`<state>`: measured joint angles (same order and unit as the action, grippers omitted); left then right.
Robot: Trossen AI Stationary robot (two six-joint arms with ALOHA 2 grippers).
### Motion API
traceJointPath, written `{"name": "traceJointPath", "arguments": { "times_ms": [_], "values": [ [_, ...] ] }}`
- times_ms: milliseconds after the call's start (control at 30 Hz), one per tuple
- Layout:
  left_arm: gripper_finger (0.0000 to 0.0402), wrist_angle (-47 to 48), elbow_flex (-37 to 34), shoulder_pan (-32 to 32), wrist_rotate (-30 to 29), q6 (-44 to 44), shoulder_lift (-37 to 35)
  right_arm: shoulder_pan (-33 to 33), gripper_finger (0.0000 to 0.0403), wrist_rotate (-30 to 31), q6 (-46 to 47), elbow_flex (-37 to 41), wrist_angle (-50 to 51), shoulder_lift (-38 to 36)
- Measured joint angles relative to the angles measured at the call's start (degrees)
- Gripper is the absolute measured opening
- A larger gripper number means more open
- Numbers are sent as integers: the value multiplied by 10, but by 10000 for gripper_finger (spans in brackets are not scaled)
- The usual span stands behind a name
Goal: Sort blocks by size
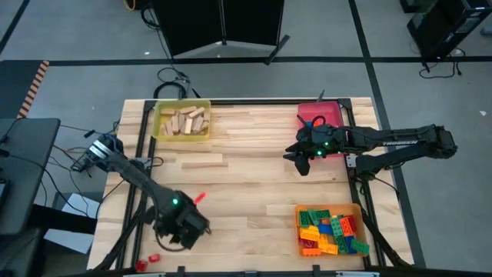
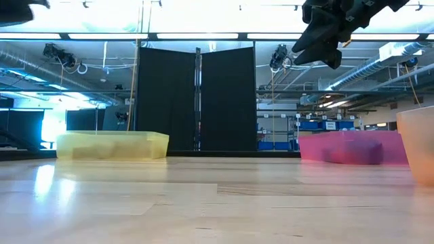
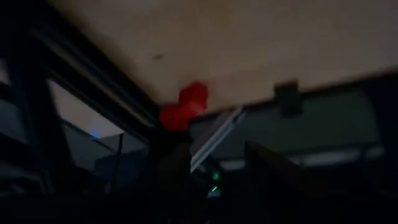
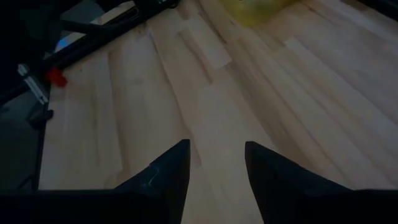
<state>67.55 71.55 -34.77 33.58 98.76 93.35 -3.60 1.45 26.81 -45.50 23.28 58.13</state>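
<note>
Several coloured studded blocks [image 1: 329, 229] lie in the orange tray [image 1: 358, 209] at the near right. Tan wooden blocks [image 1: 183, 121] fill the yellow tray [image 1: 159, 131] at the far left. Two red blocks [image 1: 152, 258] sit at the near left corner, both of them in the left wrist view [image 3: 183, 109]. My left gripper [image 1: 181, 228] hangs open over that corner, nothing between its fingers. My right gripper [image 4: 216, 168] is open and empty, raised beside the red tray [image 1: 330, 113].
The red tray holds a red piece [image 1: 315, 121]. Black frame rails [image 1: 142, 146] run along the table's left and right sides. The wide middle of the tabletop [image 1: 254, 177] is bare wood. Cables lie on the floor beyond the left edge.
</note>
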Motion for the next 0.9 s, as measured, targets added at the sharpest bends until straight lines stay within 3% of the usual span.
{"name": "traceJointPath", "arguments": {
  "times_ms": [333,600,900],
  "values": [
    [161,-123,0,-46,27,-84,92,28,165,2,0,0,0,0],
    [216,-122,0,-70,32,-142,148,31,167,3,0,0,-1,0],
    [273,-78,0,-79,31,-291,184,31,161,5,0,0,-6,0]
  ]
}}
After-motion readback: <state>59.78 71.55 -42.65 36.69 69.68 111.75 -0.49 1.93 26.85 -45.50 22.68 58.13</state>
